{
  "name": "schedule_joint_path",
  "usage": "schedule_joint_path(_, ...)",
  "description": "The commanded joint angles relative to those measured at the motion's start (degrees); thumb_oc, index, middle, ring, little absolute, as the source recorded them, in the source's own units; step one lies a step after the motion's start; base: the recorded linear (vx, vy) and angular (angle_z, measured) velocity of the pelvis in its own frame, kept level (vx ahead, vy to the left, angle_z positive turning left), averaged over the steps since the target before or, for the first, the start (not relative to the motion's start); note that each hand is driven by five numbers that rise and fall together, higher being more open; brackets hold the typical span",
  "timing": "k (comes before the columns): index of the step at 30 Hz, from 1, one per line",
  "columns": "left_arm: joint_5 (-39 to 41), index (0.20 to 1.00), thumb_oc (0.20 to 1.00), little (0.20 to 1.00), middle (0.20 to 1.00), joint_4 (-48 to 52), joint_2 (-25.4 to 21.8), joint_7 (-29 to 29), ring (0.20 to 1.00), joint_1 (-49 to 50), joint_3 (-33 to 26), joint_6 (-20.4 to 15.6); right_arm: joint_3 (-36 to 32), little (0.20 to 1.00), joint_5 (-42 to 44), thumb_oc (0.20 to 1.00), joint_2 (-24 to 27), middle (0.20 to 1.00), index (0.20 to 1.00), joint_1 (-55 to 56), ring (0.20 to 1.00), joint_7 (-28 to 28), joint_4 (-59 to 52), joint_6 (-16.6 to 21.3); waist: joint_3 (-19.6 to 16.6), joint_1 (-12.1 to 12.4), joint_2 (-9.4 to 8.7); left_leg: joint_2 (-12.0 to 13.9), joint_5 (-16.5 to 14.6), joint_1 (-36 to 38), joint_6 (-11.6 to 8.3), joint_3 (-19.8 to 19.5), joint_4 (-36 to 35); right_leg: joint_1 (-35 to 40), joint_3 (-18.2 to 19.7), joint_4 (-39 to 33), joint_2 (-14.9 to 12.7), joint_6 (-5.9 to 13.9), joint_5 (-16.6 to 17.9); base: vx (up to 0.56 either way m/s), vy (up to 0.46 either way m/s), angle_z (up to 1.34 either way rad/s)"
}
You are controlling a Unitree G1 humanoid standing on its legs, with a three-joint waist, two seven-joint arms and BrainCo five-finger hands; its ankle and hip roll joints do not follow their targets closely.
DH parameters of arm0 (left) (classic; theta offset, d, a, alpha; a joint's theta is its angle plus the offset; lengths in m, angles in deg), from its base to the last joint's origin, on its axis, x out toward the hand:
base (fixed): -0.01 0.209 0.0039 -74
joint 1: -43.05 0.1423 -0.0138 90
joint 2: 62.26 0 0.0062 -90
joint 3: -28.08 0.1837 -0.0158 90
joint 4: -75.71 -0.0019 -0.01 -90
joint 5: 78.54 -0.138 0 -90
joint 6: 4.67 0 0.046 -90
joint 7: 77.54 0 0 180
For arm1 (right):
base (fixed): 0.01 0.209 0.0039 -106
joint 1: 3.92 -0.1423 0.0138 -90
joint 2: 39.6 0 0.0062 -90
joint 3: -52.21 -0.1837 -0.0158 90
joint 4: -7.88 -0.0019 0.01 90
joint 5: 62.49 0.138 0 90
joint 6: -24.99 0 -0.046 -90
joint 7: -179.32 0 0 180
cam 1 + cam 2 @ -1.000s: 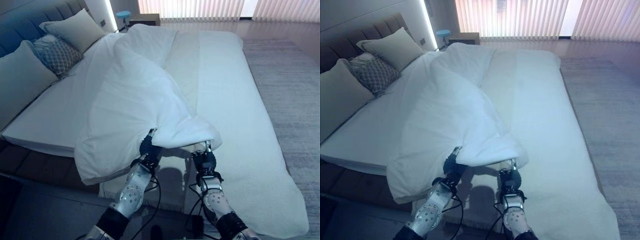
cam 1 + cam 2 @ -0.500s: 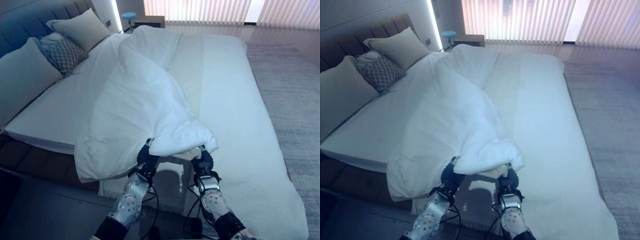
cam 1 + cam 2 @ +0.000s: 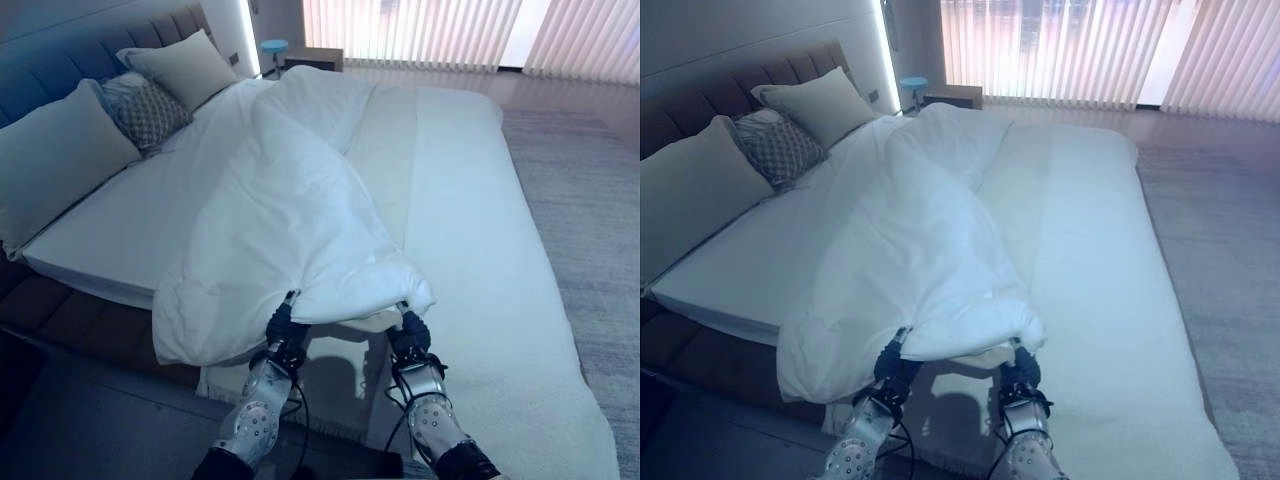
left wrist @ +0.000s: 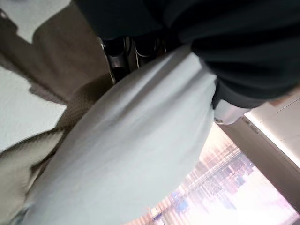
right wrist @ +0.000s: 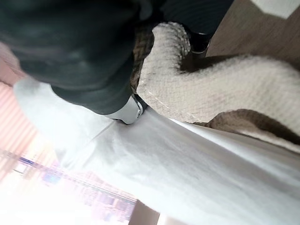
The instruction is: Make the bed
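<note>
White duvet (image 3: 290,210) lies bunched in a long ridge down the middle of the bed (image 3: 470,230), running from the far side to the near side, its near end lifted off the mattress edge and hanging over the side at the left. Left robot hand (image 3: 281,325) is under the duvet's near edge on the left, right robot hand (image 3: 409,328) under it on the right, the two well apart with a fold of duvet draped between them. Left wrist view shows dark-tipped fingers (image 4: 123,49) curled against the white cloth, so the left robot hand is clenched on the duvet. Right wrist view shows the right hand's dark cover and thumb pressed on white cloth with a knitted beige blanket (image 5: 187,89) bunched beside it; it grips the duvet edge together with that blanket. The blanket's beige border (image 3: 340,325) shows just under the raised duvet edge between the two hands. White sheet covers the rest of the bed, flat on the right side. At the head: two plain pillows (image 3: 60,150) and a patterned cushion (image 3: 150,110) between them, against a padded headboard (image 3: 70,40). Grey rug (image 3: 590,200) on the floor to the right, vertical blinds (image 3: 1090,50) along the far wall, small stool (image 3: 272,45) beyond the bed's far corner
</note>
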Motion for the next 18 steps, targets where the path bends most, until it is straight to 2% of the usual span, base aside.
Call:
schedule_joint_path(1,-4.54,0.200,0.200,0.200,0.200,0.80,-4.28,-1.90,0.200,-1.31,-11.00,-6.92,-9.17,0.200,-3.39,0.200,5.97,0.200,0.200,0.08,0.200,-0.56,-4.79,2.36,1.30,0.80,-1.12,-2.38,-4.60,0.91,-0.20,-0.69,2.28,0.46,2.58,10.76,0.02,1.45,-6.76,-0.11,0.009,-0.02)
schedule_joint_path(3,-4.96,0.200,0.200,0.200,0.200,0.94,-3.67,-3.05,0.200,-1.80,-12.55,-7.78,-7.88,0.200,-3.77,0.200,6.35,0.200,0.200,0.61,0.200,-1.03,-4.16,1.39,2.03,1.24,-1.75,-2.89,-6.31,-1.36,0.01,-3.48,7.56,-0.42,2.70,12.58,-0.37,1.09,-7.26,-0.12,0.028,0.02)
schedule_joint_path(4,-4.66,0.200,0.200,0.200,0.200,0.97,-3.19,-3.53,0.200,-1.97,-13.79,-8.19,-7.95,0.200,-4.07,0.200,6.60,0.200,0.200,1.01,0.200,-1.17,-3.65,0.67,2.16,0.90,-2.23,-1.58,-6.88,-2.50,-0.64,-3.33,9.46,-0.27,2.71,12.53,-1.23,1.29,-7.19,-0.08,0.044,0.08)
schedule_joint_path(5,-4.66,0.200,0.200,0.200,0.200,0.98,-3.18,-3.53,0.200,-1.97,-13.82,-8.19,-7.93,0.200,-4.06,0.200,6.61,0.200,0.200,1.00,0.200,-1.18,-3.64,0.66,2.20,0.80,-2.21,-1.58,-7.03,-2.59,-0.66,-3.41,9.71,-0.21,2.62,12.55,-1.22,1.29,-7.24,-0.07,0.116,0.17)
schedule_joint_path(7,-4.16,0.200,0.200,0.200,0.200,0.58,-2.39,-3.81,0.200,-1.77,-14.63,-9.05,-7.27,0.200,-4.19,0.200,7.07,0.200,0.200,1.63,0.200,-1.72,-3.86,-0.72,2.11,0.69,-2.92,1.31,-7.28,-2.34,-1.19,-4.07,10.57,0.27,2.67,11.69,-3.07,2.15,-6.80,-0.05,0.258,0.21)
schedule_joint_path(8,-3.77,0.200,0.200,0.200,0.200,0.51,-2.05,-4.39,0.200,-1.39,-15.49,-10.35,-6.35,0.200,-3.81,0.200,7.42,0.200,0.200,2.14,0.200,-2.52,-2.80,-1.93,1.03,0.88,-3.28,5.73,-6.20,-1.33,-2.10,-6.88,10.22,-0.79,3.77,11.55,-5.30,3.31,-6.33,-0.03,0.294,0.22)
schedule_joint_path(9,-3.77,0.200,0.200,0.200,0.200,0.52,-2.03,-4.39,0.200,-1.35,-15.48,-10.36,-6.34,0.200,-3.80,0.200,7.44,0.200,0.200,2.18,0.200,-2.53,-2.80,-1.93,1.03,0.87,-3.23,5.79,-6.24,-1.25,-2.14,-6.89,10.18,-0.76,3.75,11.64,-5.24,3.29,-6.42,-0.03,0.532,0.03)
schedule_joint_path(10,-3.90,0.200,0.200,0.200,0.200,0.39,-2.12,-4.67,0.200,-1.30,-16.49,-10.84,-5.94,0.200,-3.61,0.200,7.63,0.200,0.200,2.78,0.200,-3.10,-2.49,-3.20,-0.14,0.67,-2.78,9.82,-3.16,-0.81,-3.96,-9.72,9.84,-1.57,4.70,12.06,-7.31,4.54,-5.90,-0.01,0.516,-0.03)
schedule_joint_path(11,-4.10,0.200,0.200,0.200,0.200,-0.10,-2.37,-4.77,0.200,-1.52,-16.75,-11.21,-5.72,0.200,-3.97,0.200,8.14,0.200,0.200,3.03,0.200,-3.47,-1.91,-3.76,-0.67,0.50,-2.60,11.71,-2.29,-0.70,-5.01,-10.29,9.85,-1.94,5.21,12.17,-8.94,5.50,-5.22,-0.04,0.682,-0.05)
schedule_joint_path(12,-4.22,0.200,0.200,0.200,0.200,-0.06,-2.61,-4.81,0.200,-1.58,-16.60,-11.32,-5.30,0.200,-3.99,0.200,8.40,0.200,0.200,3.23,0.200,-3.37,-2.12,-4.18,-0.65,0.57,-2.49,12.46,-2.68,-0.45,-5.69,-10.41,10.45,-2.10,5.51,12.44,-9.92,6.00,-4.65,-0.07,0.571,0.04)
schedule_joint_path(13,-4.66,0.200,0.200,0.200,0.200,-0.25,-3.04,-4.99,0.200,-2.44,-16.15,-11.70,-5.20,0.200,-3.86,0.200,8.45,0.200,0.200,3.17,0.200,-3.57,-2.13,-4.48,-0.53,0.82,-2.54,11.49,-3.94,-1.00,-6.29,-11.90,12.16,-2.59,6.11,12.19,-11.44,6.79,-2.36,-0.05,0.356,-0.07)
schedule_joint_path(14,-4.66,0.200,0.200,0.200,0.200,-0.25,-3.04,-4.99,0.200,-2.44,-16.15,-11.70,-5.20,0.200,-3.86,0.200,8.45,0.200,0.200,3.17,0.200,-3.57,-2.13,-4.48,-0.53,0.81,-2.54,11.49,-3.95,-1.01,-6.28,-11.91,12.18,-2.59,6.10,12.19,-11.45,6.79,-2.36,-0.09,0.585,-0.23)
schedule_joint_path(15,-5.15,0.200,0.200,0.200,0.200,-0.72,-3.73,-4.42,0.200,-2.92,-15.34,-11.66,-4.92,0.200,-4.26,0.200,8.33,0.200,0.200,3.93,0.200,-3.81,-2.22,-5.80,-0.48,0.48,-3.61,8.21,-11.08,-1.69,-5.95,-9.72,14.92,-2.32,6.42,9.86,-15.87,7.95,4.31,-0.11,0.615,-0.24)
schedule_joint_path(17,-7.52,0.200,0.200,0.200,0.200,-0.98,-5.25,-4.28,0.200,-3.38,-14.16,-11.68,-5.22,0.200,-4.64,0.200,7.70,0.200,0.200,3.92,0.200,-3.71,-1.06,-5.73,0.58,0.75,-5.08,4.67,-13.92,-3.24,-4.79,-6.66,17.55,-3.95,4.23,6.67,-19.98,7.95,14.12,-0.26,0.757,-0.01)
schedule_joint_path(18,-8.22,0.200,0.200,0.200,0.200,-1.33,-5.71,-4.91,0.200,-3.49,-14.33,-11.66,-4.80,0.200,-4.62,0.200,6.87,0.200,0.200,3.59,0.200,-3.61,-0.51,-5.57,1.37,1.80,-4.95,3.84,-13.43,-4.02,-4.20,-4.02,17.41,-5.55,-0.73,6.19,-20.59,8.00,15.38,-0.38,0.673,-0.37)
